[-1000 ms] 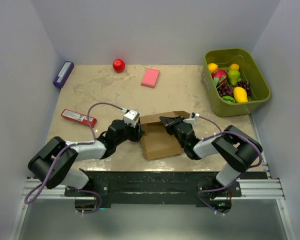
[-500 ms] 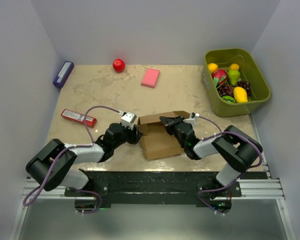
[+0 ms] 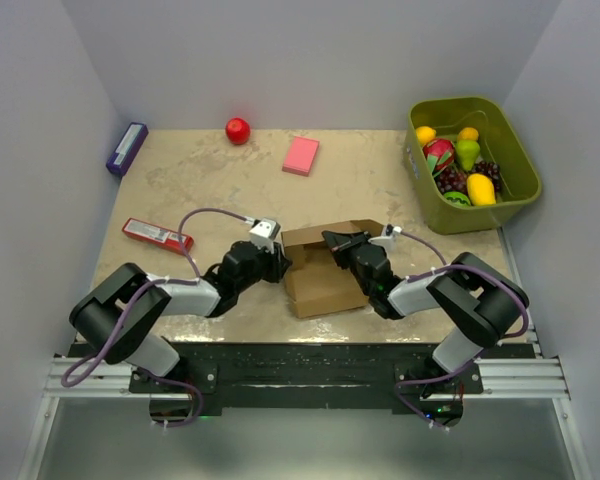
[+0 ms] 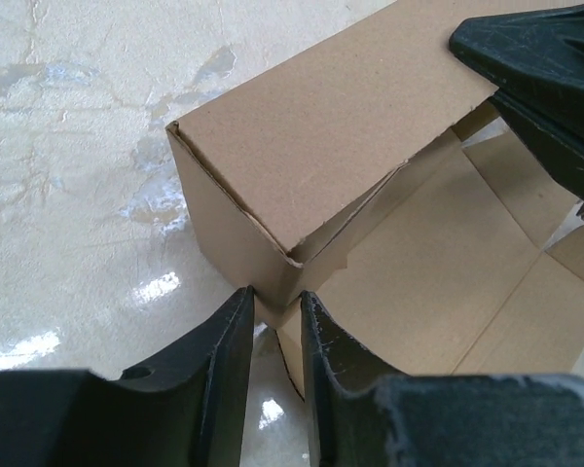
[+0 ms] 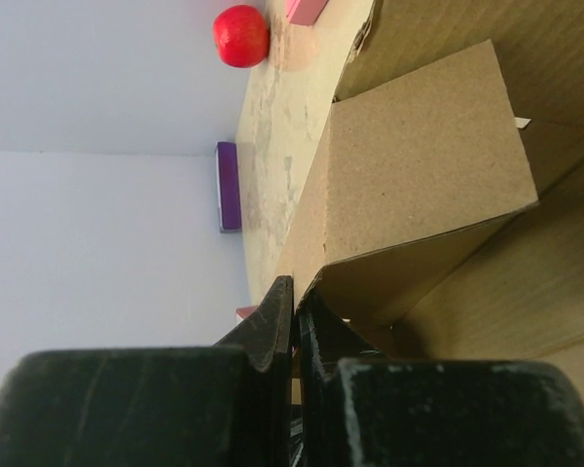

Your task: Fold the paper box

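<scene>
A: Brown cardboard box (image 3: 320, 285) near-centre on beige surface (image 3: 200, 180), btwn 2 arms. L gripper (image 4: 275, 295) narrow, box corner in gap; grip unclear.
B: R gripper (image 5: 294, 287) closed tight, holding flap edge. Suggest: pinch corner square, crease slow.

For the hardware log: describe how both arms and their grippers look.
Left arm and right arm alike: black joints, light grey link shells, a purple cable looping along each. White camera block at each wrist. Left gripper and right gripper: black, two tapered fingers.
</scene>
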`<action>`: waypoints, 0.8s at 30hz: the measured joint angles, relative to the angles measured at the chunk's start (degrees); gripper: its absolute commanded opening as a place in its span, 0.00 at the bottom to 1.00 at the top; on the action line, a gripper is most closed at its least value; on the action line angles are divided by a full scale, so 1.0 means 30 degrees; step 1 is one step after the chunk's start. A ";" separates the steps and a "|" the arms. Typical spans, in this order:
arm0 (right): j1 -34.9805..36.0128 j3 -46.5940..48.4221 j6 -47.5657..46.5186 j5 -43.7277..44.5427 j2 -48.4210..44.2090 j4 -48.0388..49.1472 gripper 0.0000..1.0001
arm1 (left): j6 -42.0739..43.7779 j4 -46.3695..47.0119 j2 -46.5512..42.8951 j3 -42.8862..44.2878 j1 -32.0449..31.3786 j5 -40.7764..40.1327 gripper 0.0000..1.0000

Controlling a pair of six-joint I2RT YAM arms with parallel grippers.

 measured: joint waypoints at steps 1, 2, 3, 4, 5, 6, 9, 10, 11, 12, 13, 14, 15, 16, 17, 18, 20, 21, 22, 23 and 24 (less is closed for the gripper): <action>-0.0007 0.0000 0.0000 0.0007 0.0000 0.0000 0.00 | -0.0117 -0.0146 0.0087 0.0153 -0.0131 -0.0219 0.31; -0.0022 0.0000 0.0000 0.0022 0.0000 0.0007 0.00 | -0.0153 -0.0277 0.0189 0.0313 -0.0248 -0.0408 0.34; -0.0036 0.0000 0.0000 0.0058 0.0000 0.0015 0.00 | -0.0182 -0.0415 0.0364 0.0561 -0.0393 -0.0656 0.36; -0.0073 0.0000 0.0000 0.0124 0.0000 0.0044 0.00 | -0.0197 -0.0590 0.0605 0.0860 -0.0525 -0.0918 0.38; -0.0117 0.0000 0.0000 0.0175 0.0000 0.0066 0.00 | -0.0211 -0.0787 0.0838 0.1166 -0.0648 -0.1158 0.39; -0.0153 0.0000 0.0000 0.0219 0.0000 0.0080 0.00 | -0.0255 -0.0954 0.0998 0.1392 -0.0772 -0.1421 0.40; -0.0168 -0.0015 0.0000 0.0364 -0.0007 0.0095 0.00 | -0.0335 -0.1515 0.1413 0.1902 -0.1093 -0.2200 0.51; -0.0168 -0.0036 0.0007 0.0364 -0.0015 0.0102 0.00 | -0.0415 -0.1632 0.1479 0.1953 -0.1151 -0.2426 0.54; -0.0168 -0.0044 0.0022 0.0357 -0.0051 0.0051 0.00 | -0.0481 -0.1741 0.1537 0.1974 -0.1217 -0.2601 0.59; -0.0160 -0.0073 0.0036 0.0342 -0.0124 -0.0007 0.00 | -0.0481 -0.1814 0.1566 0.1982 -0.1239 -0.2696 0.60; -0.0153 -0.0087 0.0044 0.0328 -0.0233 -0.0102 0.00 | -0.0503 -0.1836 0.1603 0.1982 -0.1246 -0.2769 0.60; -0.0138 -0.0095 0.0044 0.0321 -0.0313 -0.0175 0.00 | -0.0466 -0.1814 0.1632 0.1982 -0.1246 -0.2798 0.60; -0.0131 -0.0095 0.0058 0.0299 -0.0423 -0.0350 0.00 | -0.0452 -0.1756 0.1661 0.1974 -0.1253 -0.2834 0.60; -0.0124 -0.0095 0.0073 0.0291 -0.0539 -0.0546 0.00 | -0.0444 -0.1698 0.1676 0.1974 -0.1275 -0.2871 0.58; -0.0124 -0.0087 0.0087 0.0277 -0.0707 -0.0838 0.00 | -0.0386 -0.1566 0.1727 0.1974 -0.1282 -0.2914 0.56; -0.0124 -0.0073 0.0087 0.0262 -0.0860 -0.1107 0.00 | -0.0306 -0.1355 0.1792 0.1974 -0.1319 -0.2951 0.54; -0.0131 -0.0044 0.0087 0.0270 -0.1035 -0.1464 0.00 | 0.0007 -0.1071 0.1974 0.1982 -0.1362 -0.3009 0.51; -0.0131 -0.0015 0.0087 0.0270 -0.1107 -0.1647 0.00 | 0.0138 -0.0962 0.2076 0.1989 -0.1392 -0.3031 0.50; -0.0124 0.0015 0.0087 0.0270 -0.1151 -0.1770 0.00 | 0.0262 -0.0882 0.2157 0.1989 -0.1413 -0.3045 0.49; -0.0131 0.0080 0.0087 0.0277 -0.1180 -0.1945 0.00 | 0.0481 -0.0787 0.2222 0.1989 -0.1450 -0.3045 0.46; -0.0131 0.0109 0.0087 0.0277 -0.1188 -0.1996 0.00 | 0.0634 -0.0721 0.2273 0.1989 -0.1501 -0.3060 0.45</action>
